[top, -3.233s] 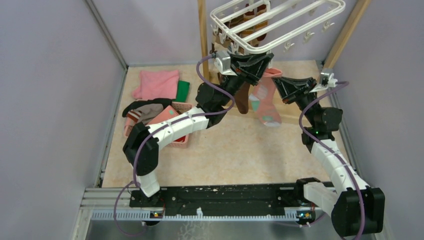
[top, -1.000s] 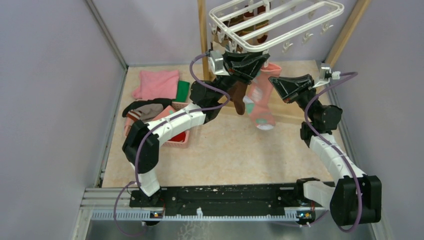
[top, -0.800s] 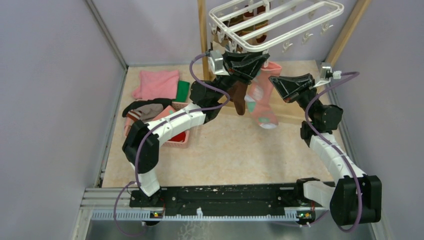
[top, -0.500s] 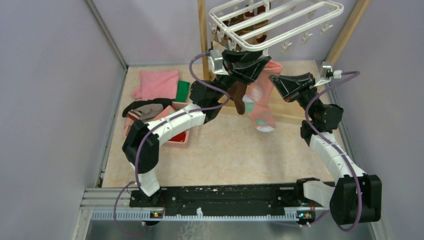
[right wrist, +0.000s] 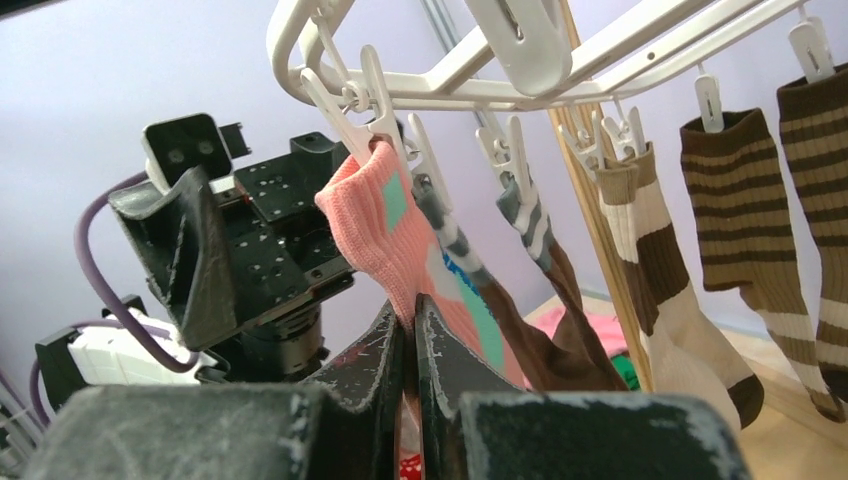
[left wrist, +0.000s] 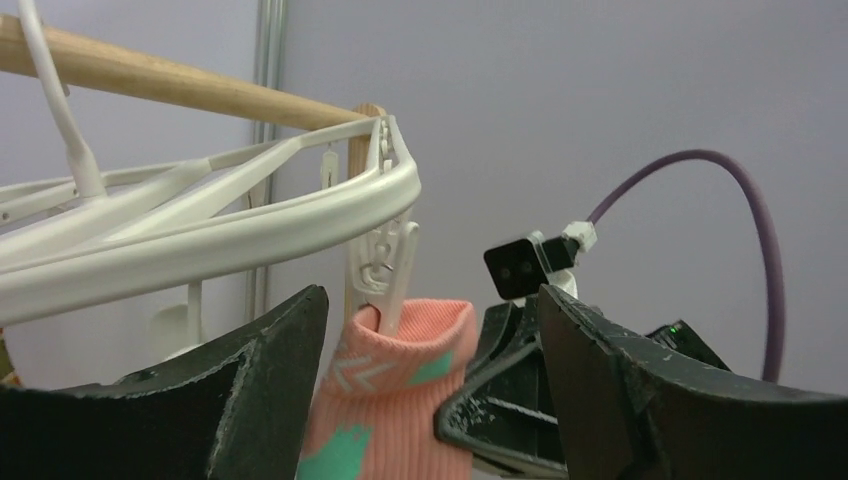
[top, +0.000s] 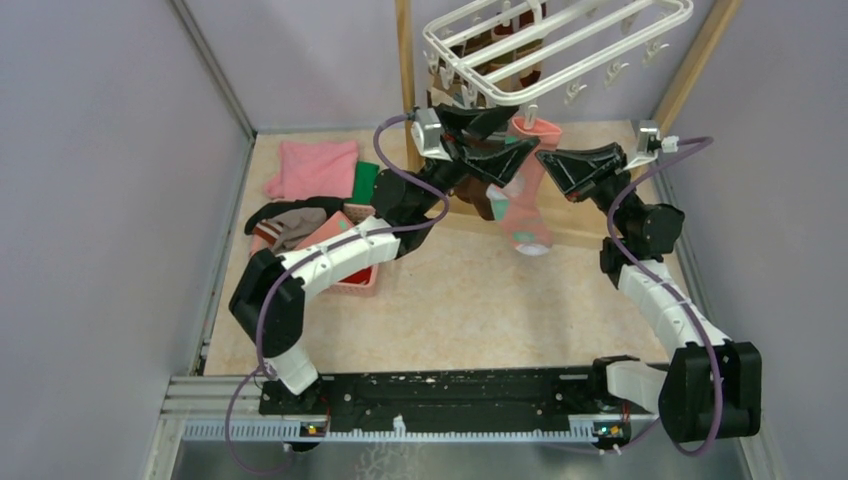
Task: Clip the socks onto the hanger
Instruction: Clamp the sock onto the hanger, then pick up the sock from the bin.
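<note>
A small white clip (left wrist: 385, 265) on the white plastic grid hanger (left wrist: 250, 235) holds the pink teal-patched sock (right wrist: 375, 215); left end effector (left wrist: 432, 330) gapes apart, right end effector (right wrist: 410, 310) clamps it steady.

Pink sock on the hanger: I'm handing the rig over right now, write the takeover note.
Left gripper: open, jaws either side of the clip that bites the pink sock at its cuff.
Right gripper: shut on the pink sock, below the cuff.
Hanger: hangs from the wooden frame; several other socks hang clipped along it.
Done: pink sock looks clipped.
Left: release the right gripper, check the sock holds, then clip the loose socks piled by the pink basket.
</note>
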{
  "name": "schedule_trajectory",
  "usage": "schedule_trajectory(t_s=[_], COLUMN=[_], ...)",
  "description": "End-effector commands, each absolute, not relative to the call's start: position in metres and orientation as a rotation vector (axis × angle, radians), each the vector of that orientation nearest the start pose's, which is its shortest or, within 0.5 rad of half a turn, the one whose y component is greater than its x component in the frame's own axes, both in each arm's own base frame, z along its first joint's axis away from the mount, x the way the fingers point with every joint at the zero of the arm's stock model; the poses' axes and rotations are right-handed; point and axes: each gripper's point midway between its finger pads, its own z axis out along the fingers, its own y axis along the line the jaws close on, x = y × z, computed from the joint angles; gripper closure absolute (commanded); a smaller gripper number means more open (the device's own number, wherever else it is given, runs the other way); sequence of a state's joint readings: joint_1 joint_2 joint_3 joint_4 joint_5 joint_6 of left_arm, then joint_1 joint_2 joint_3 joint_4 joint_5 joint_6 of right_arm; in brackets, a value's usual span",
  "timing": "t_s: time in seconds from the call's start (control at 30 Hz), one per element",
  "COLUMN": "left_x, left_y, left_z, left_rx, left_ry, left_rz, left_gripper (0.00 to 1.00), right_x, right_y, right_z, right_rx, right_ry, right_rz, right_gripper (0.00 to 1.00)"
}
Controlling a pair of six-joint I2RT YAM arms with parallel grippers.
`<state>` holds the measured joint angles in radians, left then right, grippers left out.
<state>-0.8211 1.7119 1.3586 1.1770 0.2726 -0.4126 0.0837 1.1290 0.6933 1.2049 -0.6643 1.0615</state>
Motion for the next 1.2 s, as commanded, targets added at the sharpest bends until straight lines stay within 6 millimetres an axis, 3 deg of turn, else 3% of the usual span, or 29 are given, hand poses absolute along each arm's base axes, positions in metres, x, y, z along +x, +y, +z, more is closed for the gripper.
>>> schedule_trajectory(t_s=[0.0,0.07,0.23,0.4,0.77,0.9,1.03,1.17], left_x=[0.255,0.243,0.219,0.218,0.246,0.266,0.289,0.311], left_y=[-0.375,-0.366,-0.349,-0.323,-0.23,-0.187,-0.147,-0.125], left_z=[0.524,0.521,0.491,0.452,0.331,0.306,0.282,0.265], left_rx=[0.495,0.548,0.711,0.794,0.598,0.47,0.321,0.214], left_ry=[0.635,0.652,0.723,0.91,1.315,1.401,1.514,1.632], left_rz=[-1.213,-1.177,-1.055,-0.879,-0.505,-0.413,-0.401,-0.371], left_gripper=[0.17,0.17,0.16,0.15,0.12,0.12,0.13,0.14], right_x=[0.285,0.283,0.283,0.284,0.29,0.289,0.287,0.282], right_y=[0.164,0.167,0.18,0.208,0.25,0.264,0.262,0.255], right_z=[0.448,0.45,0.45,0.443,0.428,0.422,0.412,0.398], right_rx=[-0.319,-0.345,-0.418,-0.496,-0.563,-0.585,-0.576,-0.577], right_ry=[0.981,0.972,0.972,0.999,1.058,1.073,1.095,1.127], right_rz=[1.274,1.283,1.317,1.296,1.207,1.21,1.192,1.138], right_gripper=[0.96,0.95,0.94,0.89,0.81,0.72,0.61,0.46])
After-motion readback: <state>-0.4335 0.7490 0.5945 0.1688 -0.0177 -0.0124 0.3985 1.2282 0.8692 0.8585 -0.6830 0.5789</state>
